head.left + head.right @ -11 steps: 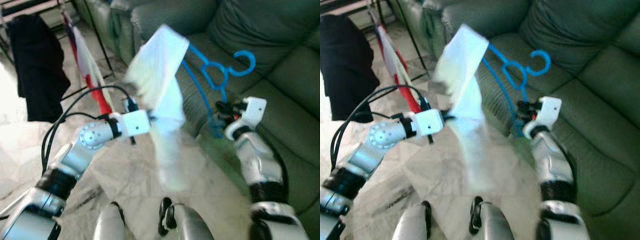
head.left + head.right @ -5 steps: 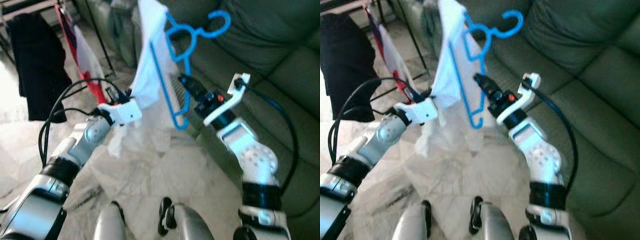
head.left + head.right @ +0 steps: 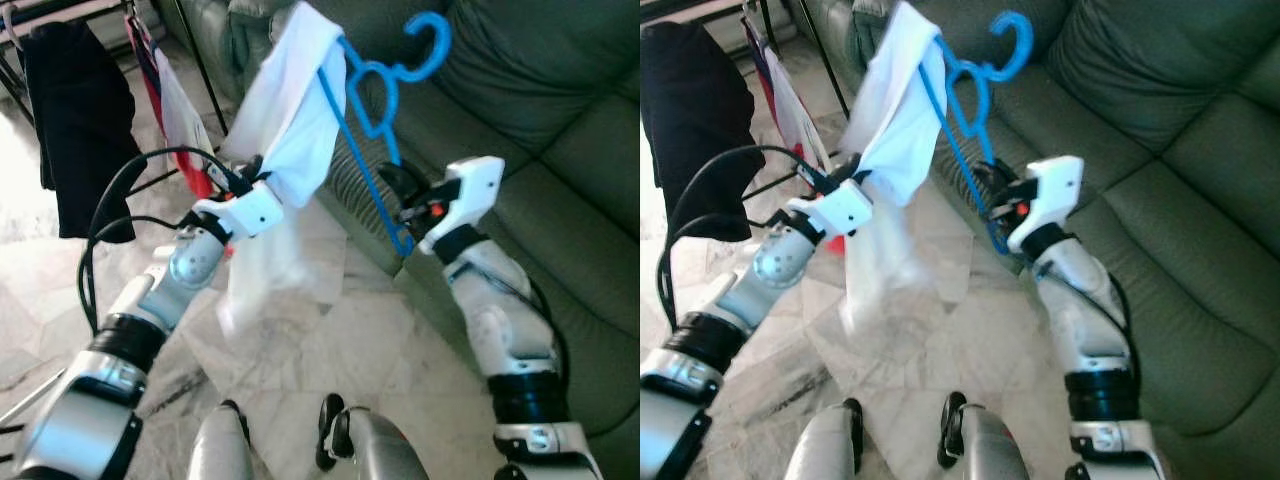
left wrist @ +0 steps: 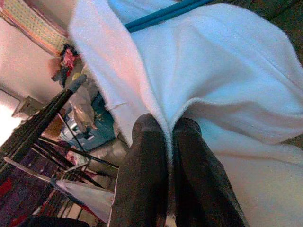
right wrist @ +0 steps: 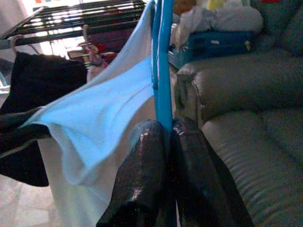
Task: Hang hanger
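We hold the blue hanger [image 3: 372,150] aloft before the green sofa [image 3: 560,150], our right gripper [image 5: 163,142] clamped on its bar, our left gripper [image 4: 165,137] pinching the white cloth [image 3: 295,130] draped over it; no writing readable

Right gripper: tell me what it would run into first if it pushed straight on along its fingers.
The right gripper is shut on the blue hanger. Beyond that, the white garment draped on it probably comes first, then the drying rack; depth is unclear.
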Available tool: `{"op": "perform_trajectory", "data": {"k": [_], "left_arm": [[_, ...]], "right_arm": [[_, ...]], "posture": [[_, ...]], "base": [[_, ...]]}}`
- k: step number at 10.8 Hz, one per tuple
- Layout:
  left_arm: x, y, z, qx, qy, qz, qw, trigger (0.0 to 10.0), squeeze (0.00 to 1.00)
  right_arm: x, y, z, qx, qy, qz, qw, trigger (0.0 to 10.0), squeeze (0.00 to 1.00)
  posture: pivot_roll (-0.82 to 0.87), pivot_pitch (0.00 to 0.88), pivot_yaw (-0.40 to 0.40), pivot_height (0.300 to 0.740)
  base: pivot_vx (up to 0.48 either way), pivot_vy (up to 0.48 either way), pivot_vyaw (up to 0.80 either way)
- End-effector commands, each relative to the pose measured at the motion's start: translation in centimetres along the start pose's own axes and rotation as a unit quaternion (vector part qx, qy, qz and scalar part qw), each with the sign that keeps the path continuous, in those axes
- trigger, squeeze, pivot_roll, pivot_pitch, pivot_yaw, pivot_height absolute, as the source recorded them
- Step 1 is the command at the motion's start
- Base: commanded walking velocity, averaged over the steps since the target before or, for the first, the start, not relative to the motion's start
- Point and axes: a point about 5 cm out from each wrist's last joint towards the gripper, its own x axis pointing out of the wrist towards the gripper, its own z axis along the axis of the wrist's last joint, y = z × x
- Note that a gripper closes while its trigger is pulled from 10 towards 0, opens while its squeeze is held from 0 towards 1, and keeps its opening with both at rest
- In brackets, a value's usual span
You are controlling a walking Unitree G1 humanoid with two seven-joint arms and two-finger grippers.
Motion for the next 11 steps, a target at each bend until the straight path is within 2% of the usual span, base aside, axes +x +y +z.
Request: {"op": "perform_trajectory", "data": {"k": [1,3,4,7,8,9,10,11], "left_arm": [[-0.3,-0.2,-0.1,-0.022,-0.004,0.000,1.000,10.0,1.00],[-0.3,-0.5,-0.3,-0.033,-0.003,-0.003,0.999,10.0,1.00],[-0.4,-1.2,0.1,-0.052,-0.013,-0.020,0.998,10.0,1.00],[-0.7,-1.8,0.1,-0.097,-0.017,-0.033,0.995,10.0,1.00],[-1.5,-1.8,-0.3,-0.124,-0.015,-0.030,0.992,10.0,1.00],[-1.9,-1.9,-0.7,-0.163,-0.003,-0.025,0.986,10.0,1.00],[-3.3,-2.0,-2.9,-0.223,0.053,0.008,0.973,10.0,1.00],[-3.7,-0.8,-4.0,-0.239,0.080,0.055,0.966,10.0,1.00]], "right_arm": [[-0.1,0.5,1.2,-0.027,-0.038,0.012,0.999,10.0,0.00],[-0.3,0.9,1.2,-0.047,-0.051,0.015,0.997,10.0,0.00],[-0.2,1.5,1.0,-0.083,-0.080,0.020,0.993,10.0,0.00],[-0.2,2.4,1.2,-0.092,-0.092,0.045,0.990,10.0,0.00],[-0.6,3.0,0.8,-0.098,-0.090,0.070,0.989,10.0,0.00],[-0.8,3.2,0.5,-0.093,-0.088,0.083,0.988,10.0,0.00],[-1.1,3.7,0.2,-0.088,-0.084,0.106,0.987,10.0,0.00],[-1.5,3.9,0.2,-0.084,-0.081,0.128,0.985,10.0,0.00]], "posture": [[0.06,0.180,-0.075,0.740],[0.06,0.183,-0.071,0.740],[0.06,0.184,-0.068,0.740],[0.05,0.183,-0.066,0.740],[0.05,0.182,-0.067,0.740],[0.05,0.182,-0.067,0.740],[0.06,0.178,-0.068,0.740],[0.06,0.176,-0.070,0.740]], "base": [[0.000,0.000,0.00],[0.000,0.000,0.00],[0.000,0.000,0.00],[0.000,0.000,0.00],[0.000,0.000,0.00],[0.000,0.000,0.00],[0.000,0.000,0.00],[0.000,0.000,0.00]]}}
